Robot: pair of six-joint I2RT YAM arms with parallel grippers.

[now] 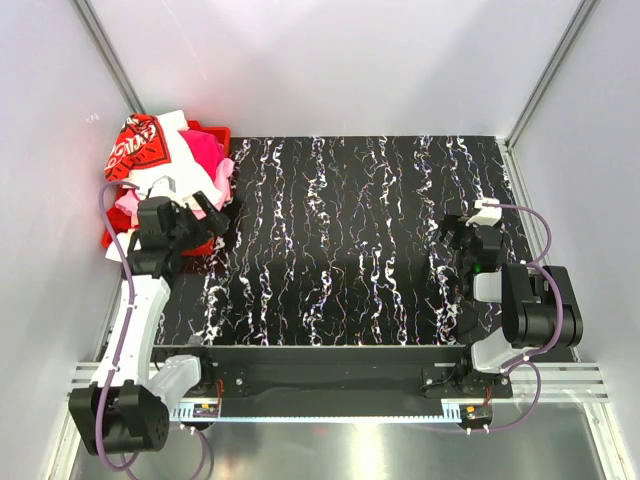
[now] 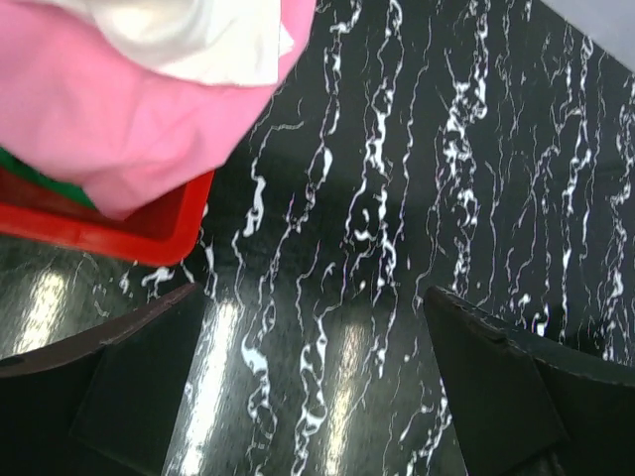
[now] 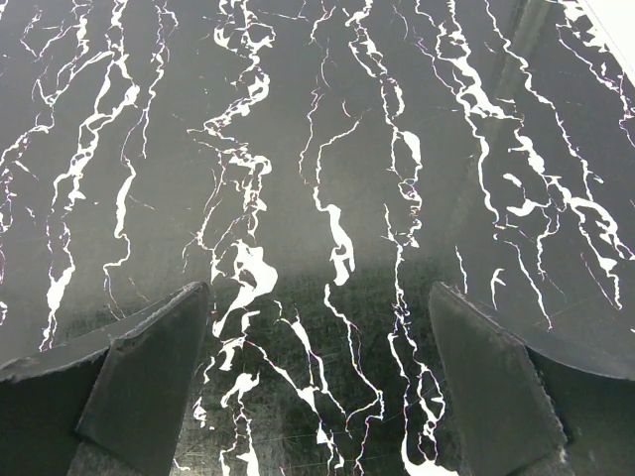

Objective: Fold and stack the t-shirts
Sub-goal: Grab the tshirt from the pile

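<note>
The t-shirts (image 1: 165, 160) lie heaped in a pile at the table's far left corner: a white one with red-and-white print on top, with pink and magenta ones under it. In the left wrist view a pink t-shirt (image 2: 129, 109) and a white one (image 2: 198, 35) hang over the bin's edge. My left gripper (image 1: 205, 212) hovers just right of the pile, open and empty (image 2: 313, 297), over bare table. My right gripper (image 1: 455, 232) stands open and empty (image 3: 319, 293) over the table's right side, far from the shirts.
A red plastic bin (image 2: 149, 233) holds the pile, and a green strip (image 2: 30, 169) shows under the pink cloth. The black marbled tabletop (image 1: 350, 240) spreads between the arms. White walls enclose the table on three sides.
</note>
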